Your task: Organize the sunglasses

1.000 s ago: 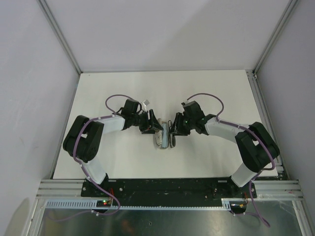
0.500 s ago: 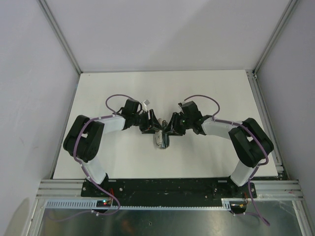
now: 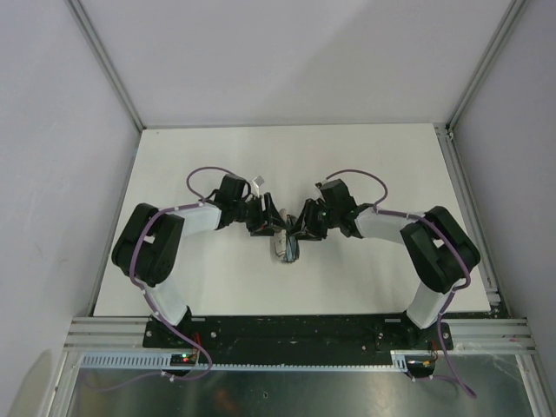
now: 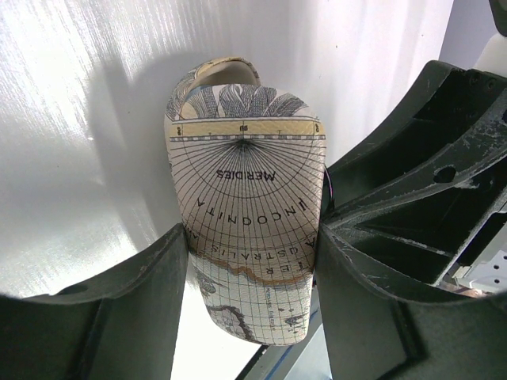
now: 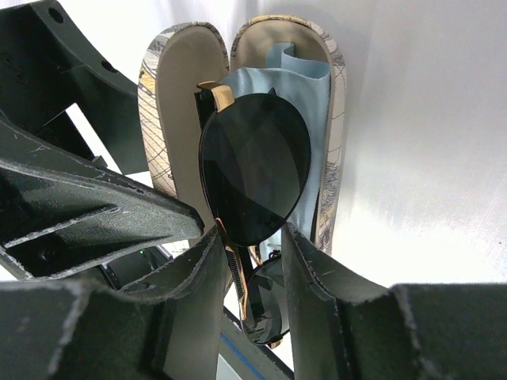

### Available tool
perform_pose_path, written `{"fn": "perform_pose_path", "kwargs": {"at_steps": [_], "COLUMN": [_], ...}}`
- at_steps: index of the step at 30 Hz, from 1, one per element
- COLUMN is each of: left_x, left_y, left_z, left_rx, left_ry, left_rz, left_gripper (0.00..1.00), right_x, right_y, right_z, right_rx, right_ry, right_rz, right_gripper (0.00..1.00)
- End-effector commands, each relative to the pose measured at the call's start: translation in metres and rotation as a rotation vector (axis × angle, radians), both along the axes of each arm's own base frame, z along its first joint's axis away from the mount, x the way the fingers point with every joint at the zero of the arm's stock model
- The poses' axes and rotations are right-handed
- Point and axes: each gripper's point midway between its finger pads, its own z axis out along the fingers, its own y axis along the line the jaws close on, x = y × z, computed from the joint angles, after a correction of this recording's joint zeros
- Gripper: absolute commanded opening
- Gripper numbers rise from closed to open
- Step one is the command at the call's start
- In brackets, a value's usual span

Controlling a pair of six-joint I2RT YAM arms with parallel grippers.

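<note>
The right jaws are closed on the folded dark-lensed sunglasses with a thin gold-and-black metal frame (image 5: 253,178), pinching them low down so that one oval lens stands out beyond the fingertips. Just past that lens lies the open, beige oval hard case printed with an old map (image 5: 170,95), lined with a soft light blue cloth (image 5: 305,103). The sunglasses sit over the cloth, between the two shell halves. The left jaws are clamped on the case from outside, its closed back filling the gap between them.

The sunglasses look light but fragile. The wire frame would likely bend under a hard squeeze, and the glossy lenses would slip and smear. The hold is probably safest at the folded temples and the frame's edge, kept gentle. The case seems stiff and takes a firm grip.

The right wrist view alone clearly shows the case's inside, the cloth and the lens. The left wrist view shows mainly the printed outer shell (image 4: 249,206), the white table (image 4: 63,119) and the black right gripper. In the top view both arms meet at mid-table over the case (image 3: 287,248), and the sunglasses cannot be made out.
</note>
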Motion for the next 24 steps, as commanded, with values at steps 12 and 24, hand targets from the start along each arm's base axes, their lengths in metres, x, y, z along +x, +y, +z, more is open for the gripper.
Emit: {"fn": "perform_pose_path", "kwargs": {"at_steps": [12,24], "left_x": [-0.005,-0.008], "left_y": [0.007,0.009], "left_z": [-0.014,-0.017], "left_rx": [0.053,0.076], "left_ry": [0.029,0.029], "left_rz": [0.048,0.066], "left_gripper": [0.49,0.49], "right_x": [0.022,0.019], "right_y": [0.002,0.005], "right_z": [0.027,0.026], "right_rx": [0.017,-0.012], "right_ry": [-0.042,-0.006], "right_rz": [-0.072,-0.070], "right_gripper": [0.37,0.37]}}
